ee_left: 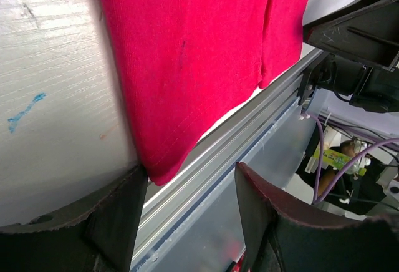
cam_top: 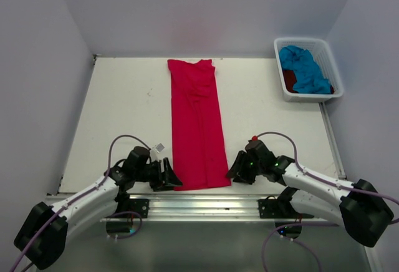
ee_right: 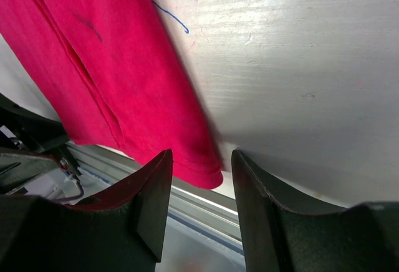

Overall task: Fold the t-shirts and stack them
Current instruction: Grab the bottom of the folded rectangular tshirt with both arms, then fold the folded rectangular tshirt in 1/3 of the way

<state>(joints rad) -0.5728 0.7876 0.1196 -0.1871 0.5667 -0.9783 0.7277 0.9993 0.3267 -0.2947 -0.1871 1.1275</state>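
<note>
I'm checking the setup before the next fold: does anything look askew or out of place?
The bright red-pink cloth t-shirt, folded into a long strip, ends just short of the white table's near edge. A blue pen mark stains the tabletop. Nothing else stands out.

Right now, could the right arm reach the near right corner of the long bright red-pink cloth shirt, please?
Probably yes: its open fingers flank that corner of the red-pink shirt, nothing blocking.

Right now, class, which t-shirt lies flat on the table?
The bright red-pink cloth t-shirt; the turquoise blue shirt and dark red shirt sit crumpled in the white plastic basket.
</note>
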